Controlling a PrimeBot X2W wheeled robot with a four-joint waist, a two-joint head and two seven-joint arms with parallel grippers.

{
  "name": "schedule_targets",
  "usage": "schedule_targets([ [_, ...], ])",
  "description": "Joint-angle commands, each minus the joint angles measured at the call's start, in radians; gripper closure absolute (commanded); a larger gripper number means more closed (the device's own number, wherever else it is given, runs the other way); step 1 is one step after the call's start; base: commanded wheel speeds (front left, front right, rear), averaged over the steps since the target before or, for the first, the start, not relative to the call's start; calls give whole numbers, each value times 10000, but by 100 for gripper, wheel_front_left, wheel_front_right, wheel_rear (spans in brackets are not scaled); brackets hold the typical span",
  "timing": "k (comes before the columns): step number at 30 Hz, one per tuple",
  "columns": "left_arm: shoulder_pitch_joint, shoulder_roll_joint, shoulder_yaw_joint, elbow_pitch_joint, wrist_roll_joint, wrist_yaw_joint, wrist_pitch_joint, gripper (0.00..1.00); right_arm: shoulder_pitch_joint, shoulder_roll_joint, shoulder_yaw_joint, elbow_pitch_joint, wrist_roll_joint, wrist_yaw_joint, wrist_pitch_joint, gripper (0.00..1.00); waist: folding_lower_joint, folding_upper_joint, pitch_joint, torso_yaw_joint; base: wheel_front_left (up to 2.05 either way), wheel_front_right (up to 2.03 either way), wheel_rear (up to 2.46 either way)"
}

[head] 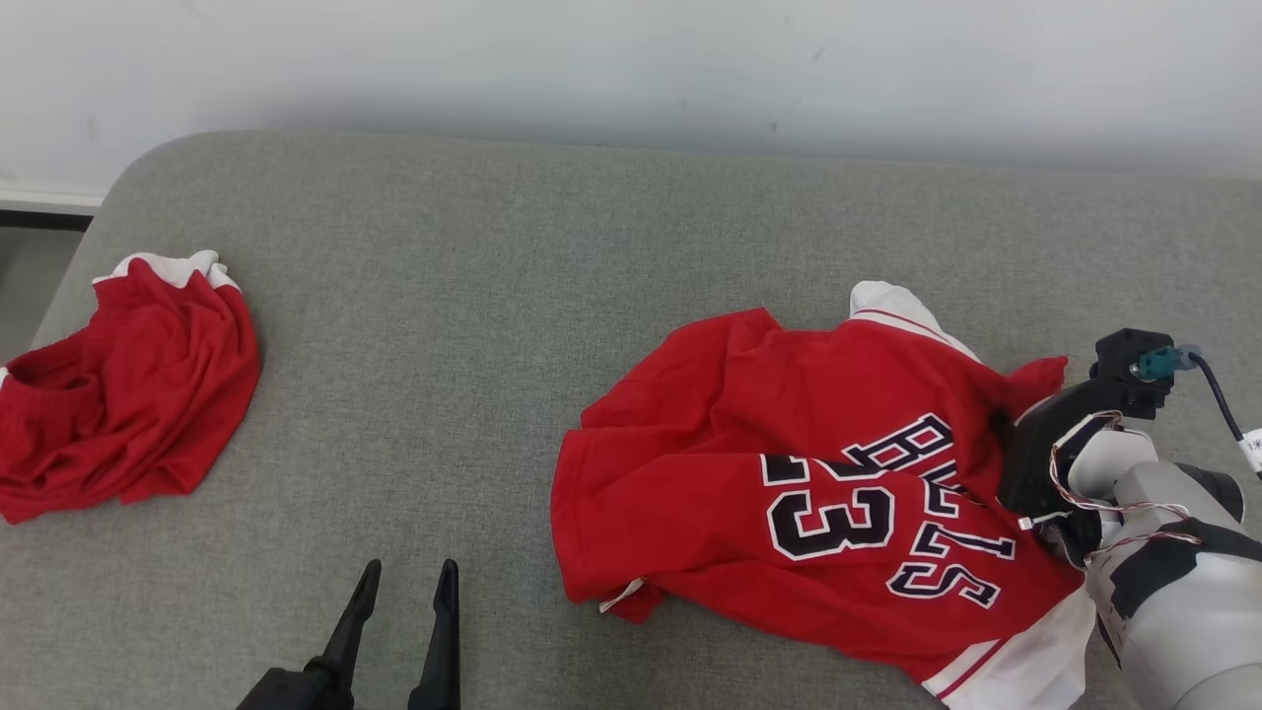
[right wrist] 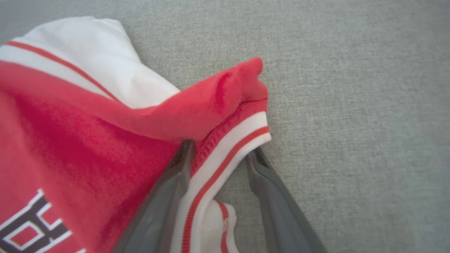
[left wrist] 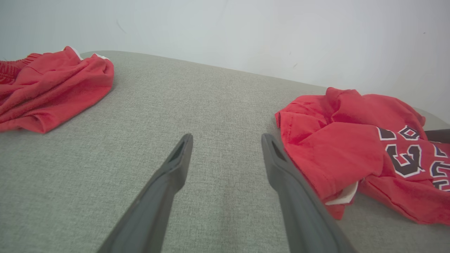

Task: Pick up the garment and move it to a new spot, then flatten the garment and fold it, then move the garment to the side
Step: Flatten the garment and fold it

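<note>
The right gripper (right wrist: 222, 147) has its two fingers apart, straddling a ribbed band (right wrist: 214, 175) of white and red stripes at the edge of the jersey (head: 789, 414). One finger lies against the red cloth and the other sits just beside the band's outer edge; the jaws are not pressed together on it. The jersey, red with dark white-edged letters and the number 23, lies rumpled on the right part of the grey cushion (head: 493, 296). The left gripper (head: 411, 567) is over bare cushion near the jersey's left edge, fingers spread wide. Well apart, at the cushion's left end, a second red garment (head: 128, 394) lies in a crumpled heap. A white wall (head: 592, 59) runs behind.
</note>
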Motion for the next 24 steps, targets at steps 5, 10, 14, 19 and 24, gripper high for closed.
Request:
schedule_targets([
  [5,-178,-8,34,-30,-154,47,-34,0,-499,124,198,-86,-229,6,-734,100,-1,-1,223,86,0,0,0],
  [10,-277,-8,16,-50,-168,71,-34,0,-1279,91,385,-470,-320,6,-1833,100,-1,-1,350,103,0,0,0],
  [14,-344,-7,-53,-36,-198,78,-34,0,-1830,-4,457,-586,-454,6,-2579,100,-1,-1,427,172,0,0,0],
  [19,-420,-5,-204,2,-287,115,-34,0,-2453,-160,469,-406,-837,6,-3772,100,-1,-1,550,406,0,0,0],
  [24,-515,-7,-284,17,-360,149,-34,0,-2614,-30,377,-75,-1252,5,-4107,69,-1,-1,654,589,0,0,0],
])
